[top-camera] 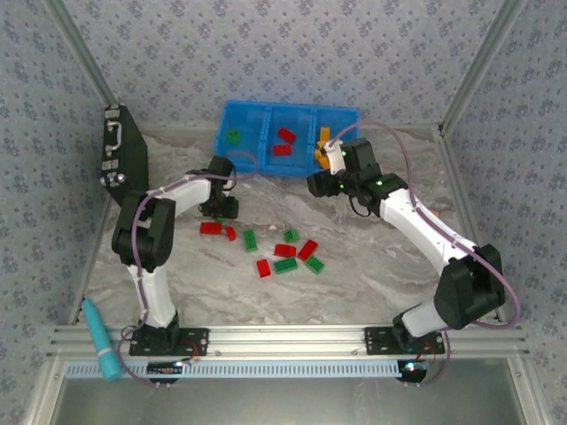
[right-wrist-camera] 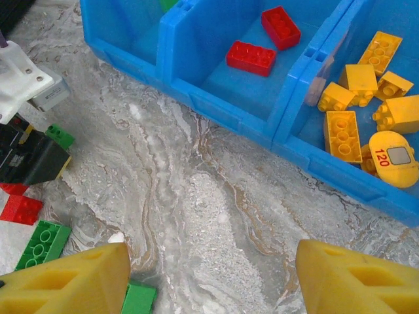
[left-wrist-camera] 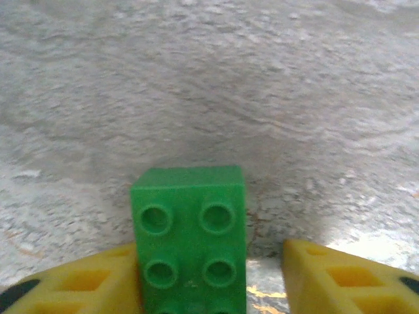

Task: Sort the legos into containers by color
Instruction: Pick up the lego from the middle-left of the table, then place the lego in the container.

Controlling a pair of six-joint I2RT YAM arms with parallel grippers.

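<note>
A green lego [left-wrist-camera: 190, 235] stands between my left gripper's [left-wrist-camera: 209, 261] yellow fingers, touching the left finger [left-wrist-camera: 85, 281] with a gap to the right one. That gripper [top-camera: 220, 208] is open and low over the marble. My right gripper [right-wrist-camera: 213, 252] is open over bare marble just in front of the blue bin [right-wrist-camera: 216, 108], holding nothing. The bin [top-camera: 257, 113] has a green lego [top-camera: 233, 135] in its left compartment, red legos [right-wrist-camera: 251, 57] in the middle one and orange legos [right-wrist-camera: 342, 134] in the right one. Several red and green legos [top-camera: 285, 251] lie loose mid-table.
A black case [top-camera: 124, 155] with a silver handle leans at the far left. A teal tool [top-camera: 102, 341] lies by the near left rail. Aluminium frame posts and patterned walls close in the table. Loose legos [right-wrist-camera: 43, 243] lie left of my right gripper.
</note>
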